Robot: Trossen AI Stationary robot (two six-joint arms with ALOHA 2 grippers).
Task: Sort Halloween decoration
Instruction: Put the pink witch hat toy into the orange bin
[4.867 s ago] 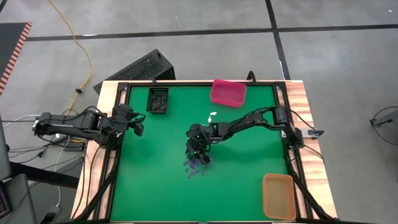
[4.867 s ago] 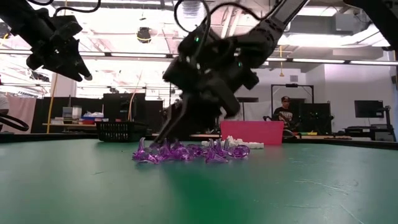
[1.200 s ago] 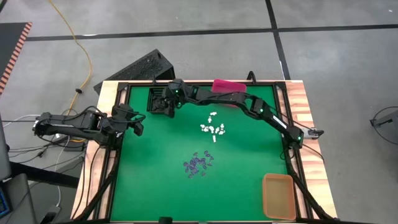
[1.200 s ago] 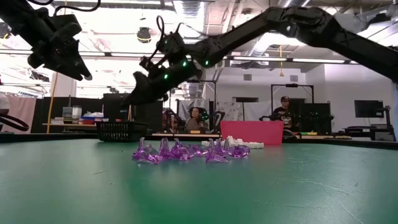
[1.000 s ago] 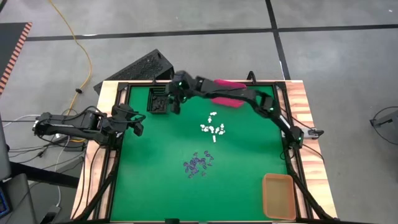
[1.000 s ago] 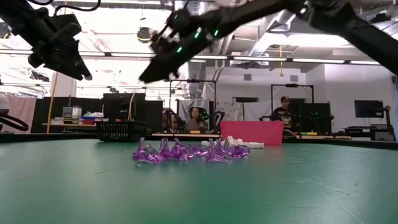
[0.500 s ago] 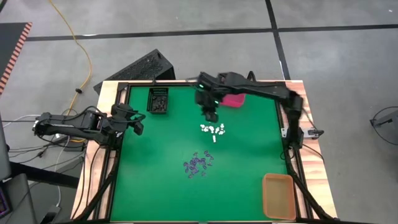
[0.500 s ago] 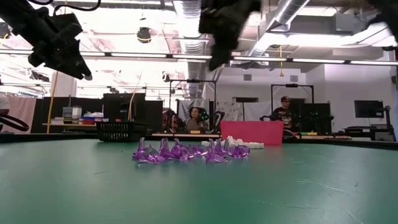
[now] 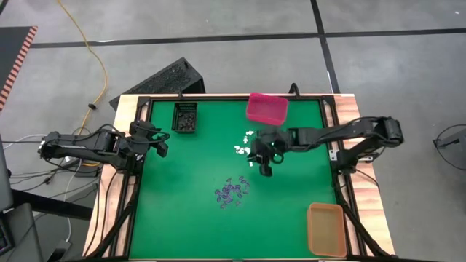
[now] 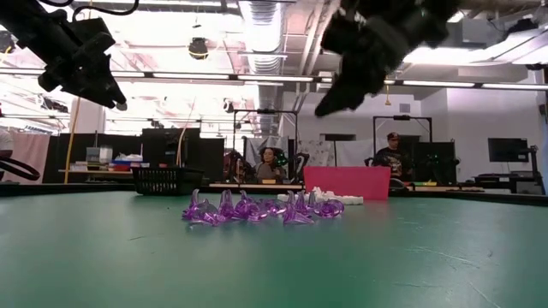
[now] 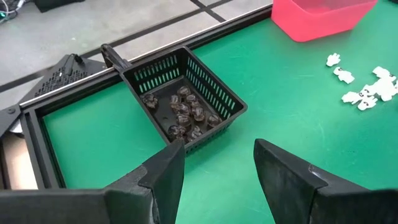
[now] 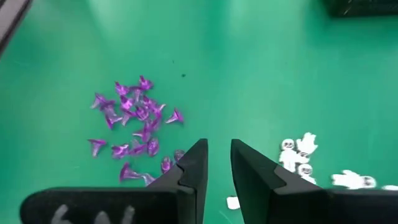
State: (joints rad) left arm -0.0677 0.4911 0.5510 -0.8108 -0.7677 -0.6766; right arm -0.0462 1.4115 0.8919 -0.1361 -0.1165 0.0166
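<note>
While right gripper (image 9: pixel 265 169) hovers w/ fingers slightly apart, white trinkets (image 9: pixel 247 150) & purple trinkets (image 9: pixel 232 193) lie below

trinkets (image 11: pixel 186 113) in basket (image 11: pixel 229 99), gripper (image 9: pixel 265 164) above table (image 9: pixel 182 204)

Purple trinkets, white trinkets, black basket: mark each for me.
purple trinkets (image 9: pixel 231 193), high view, middle of the pile.
white trinkets (image 12: pixel 297 152), right wrist view, one figure in the cluster.
black basket (image 11: pixel 214 87), left wrist view, side wall.
</note>
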